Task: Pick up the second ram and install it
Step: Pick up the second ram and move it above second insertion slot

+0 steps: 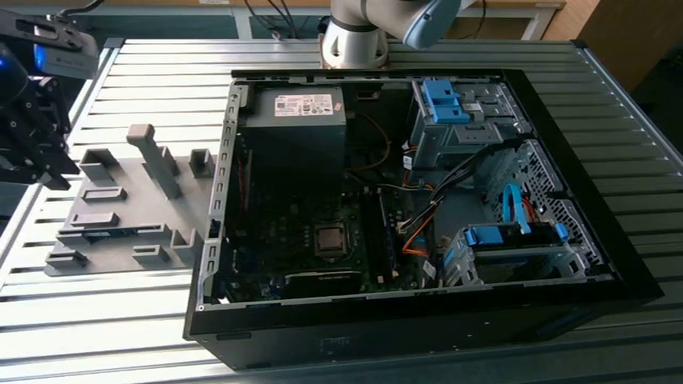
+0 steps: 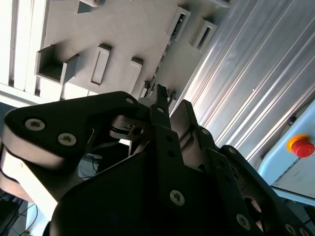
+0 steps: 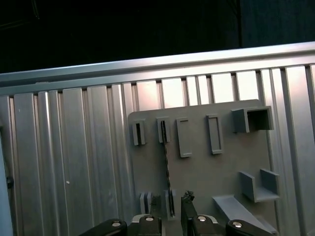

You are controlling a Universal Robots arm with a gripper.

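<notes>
While the slatted table (image 1: 128,320) carries the open computer case (image 1: 427,328) and the grey holder tray (image 1: 144,200), the gripper (image 3: 177,202) hangs low over that tray, fingers narrowly parted and gripping nothing. The second ram (image 3: 166,162) stands on edge in the tray's slots, near the fingertips.

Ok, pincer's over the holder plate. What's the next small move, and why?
Probably a short, straight descent onto the second ram. In the first wrist view the stick stands on edge in the grey holder plate, and the open pincer hangs in line with one end of it, not yet gripping. Lowering should bring its tips either side of the stick.
</notes>
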